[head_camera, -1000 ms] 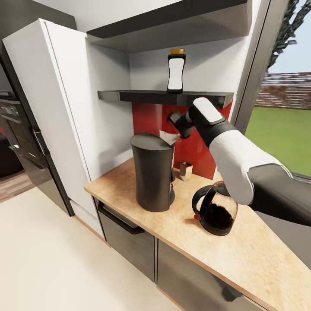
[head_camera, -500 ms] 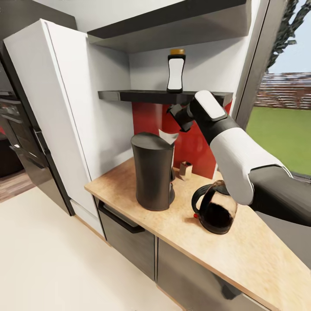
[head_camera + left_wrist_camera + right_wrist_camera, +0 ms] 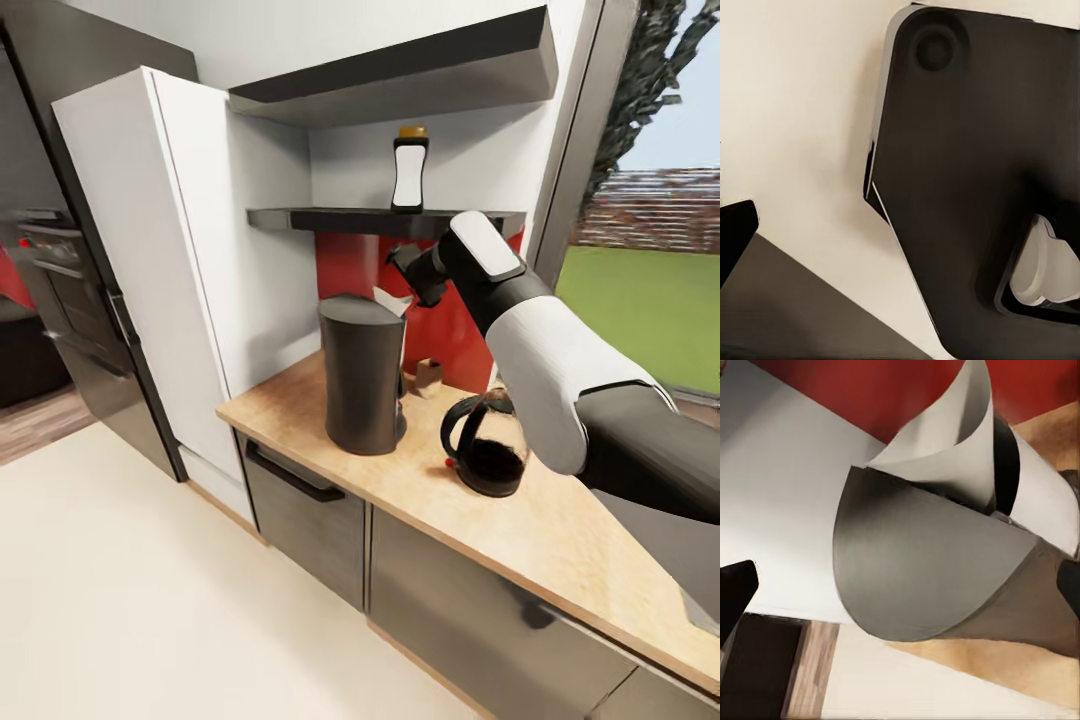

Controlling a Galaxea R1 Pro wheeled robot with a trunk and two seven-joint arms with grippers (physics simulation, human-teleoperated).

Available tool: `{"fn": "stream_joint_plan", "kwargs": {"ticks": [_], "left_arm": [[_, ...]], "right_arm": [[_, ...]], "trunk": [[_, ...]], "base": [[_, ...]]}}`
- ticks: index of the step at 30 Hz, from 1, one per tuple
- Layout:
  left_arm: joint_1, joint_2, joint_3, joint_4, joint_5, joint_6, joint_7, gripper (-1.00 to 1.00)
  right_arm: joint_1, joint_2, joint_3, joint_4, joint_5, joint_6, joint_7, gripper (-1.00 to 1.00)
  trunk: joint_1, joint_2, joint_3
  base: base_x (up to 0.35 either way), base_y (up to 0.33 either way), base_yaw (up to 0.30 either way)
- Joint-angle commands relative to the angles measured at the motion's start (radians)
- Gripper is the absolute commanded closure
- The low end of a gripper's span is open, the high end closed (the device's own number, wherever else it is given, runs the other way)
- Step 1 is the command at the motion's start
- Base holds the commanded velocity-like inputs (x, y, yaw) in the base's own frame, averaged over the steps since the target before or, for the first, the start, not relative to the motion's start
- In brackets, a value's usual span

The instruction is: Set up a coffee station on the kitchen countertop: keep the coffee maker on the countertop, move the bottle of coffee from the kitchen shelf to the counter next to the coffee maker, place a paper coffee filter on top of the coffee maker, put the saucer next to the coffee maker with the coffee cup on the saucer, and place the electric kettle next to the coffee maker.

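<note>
- The wooden countertop (image 3: 560,540) runs from a white cabinet (image 3: 190,260) to a window.
- The coffee maker (image 3: 362,375) stands on it, the paper coffee filter (image 3: 392,301) at its top's 2 o'clock edge.
- The electric kettle (image 3: 484,455) sits at its 4 o'clock.
- The bottle of coffee (image 3: 408,170) is on the shelf (image 3: 380,219).
- The right gripper (image 3: 408,277) hangs above the filter with its jaws apart; whether the left gripper's jaws are apart I cannot tell.

Head view looks down at the countertop (image 3: 560,540); right wrist view closes above the shared coffee maker (image 3: 363,375).

We see shelf (image 3: 385,220) close above coffee maker (image 3: 362,375); kettle (image 3: 485,457) blocks right; surface (image 3: 560,535) front open.
</note>
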Motion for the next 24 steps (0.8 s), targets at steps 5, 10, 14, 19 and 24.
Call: {"fn": "stream_joint_plan", "kwargs": {"ticks": [5,10,14,19,24], "left_arm": [[-0.001,0.001,0.001,-0.003,0.005,0.002,0.001,-1.00],[-0.001,0.005,0.001,-0.002,0.005,0.004,0.002,-1.00],[-0.002,0.007,0.001,-0.003,0.005,0.003,0.002,-1.00],[-0.003,0.007,0.001,-0.003,0.005,0.001,0.002,-1.00],[-0.005,0.004,0.001,-0.004,0.005,-0.001,0.002,-1.00]], "right_arm": [[-0.001,0.000,0.003,0.031,-0.001,0.005,-0.004,-1.00],[0.017,0.000,0.003,0.194,0.004,0.003,0.002,-1.00],[0.053,0.000,0.003,0.223,0.008,0.001,0.003,-1.00],[0.157,0.000,0.004,0.237,0.071,0.003,0.003,-1.00],[0.392,0.000,0.012,0.239,0.157,0.002,0.014,-1.00]], "trunk": [[0.000,-0.002,-0.002],[0.000,-0.002,-0.002],[0.000,-0.002,-0.002],[0.000,-0.002,-0.002],[0.000,-0.002,-0.002]], "base": [[-0.316,0.178,0.000],[-0.238,0.238,0.000],[-0.210,0.247,0.000],[-0.204,0.247,0.000],[-0.128,0.176,0.000]]}}
